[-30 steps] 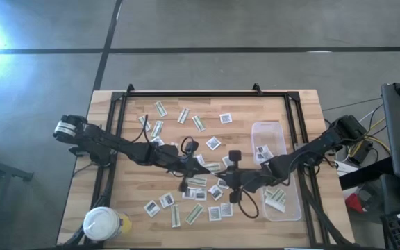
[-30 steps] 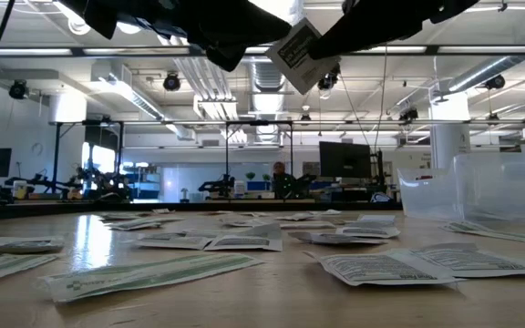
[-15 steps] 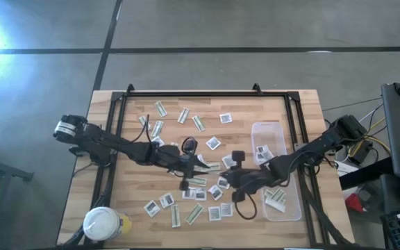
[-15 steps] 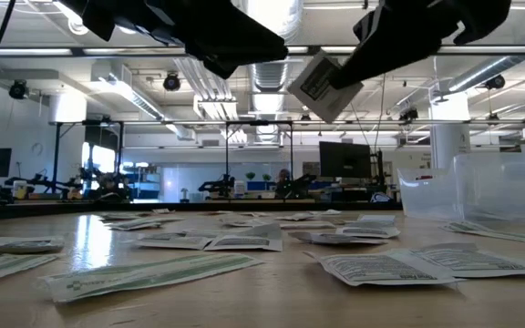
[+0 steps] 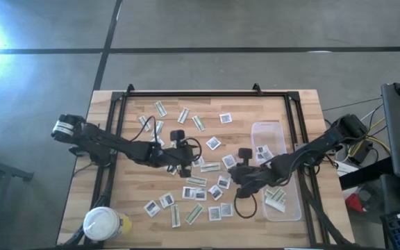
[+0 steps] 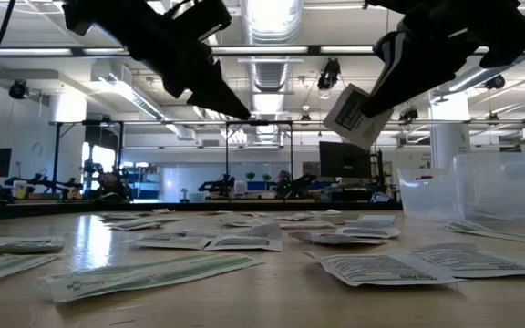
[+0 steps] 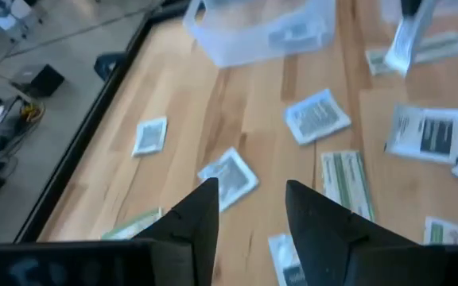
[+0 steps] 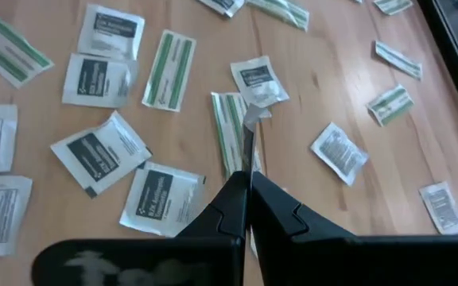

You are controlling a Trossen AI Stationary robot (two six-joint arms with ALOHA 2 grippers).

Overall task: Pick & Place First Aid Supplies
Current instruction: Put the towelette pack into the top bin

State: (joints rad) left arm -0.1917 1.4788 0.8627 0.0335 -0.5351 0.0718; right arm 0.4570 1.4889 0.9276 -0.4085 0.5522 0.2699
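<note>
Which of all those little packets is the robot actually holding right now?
Find the clear tub at the table's right side; the right gripper hangs just left of it. Its shut fingers pinch a white square packet. Unlike every other packet, it hangs in the air, not on the wood.

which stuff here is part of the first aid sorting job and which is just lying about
Part of the job:
- square white packets
- green-and-white strips
- packet held in the right tool
- clear tub with packets inside

Just lying about:
- white-lidded jar
- cables off the table's edge
</note>
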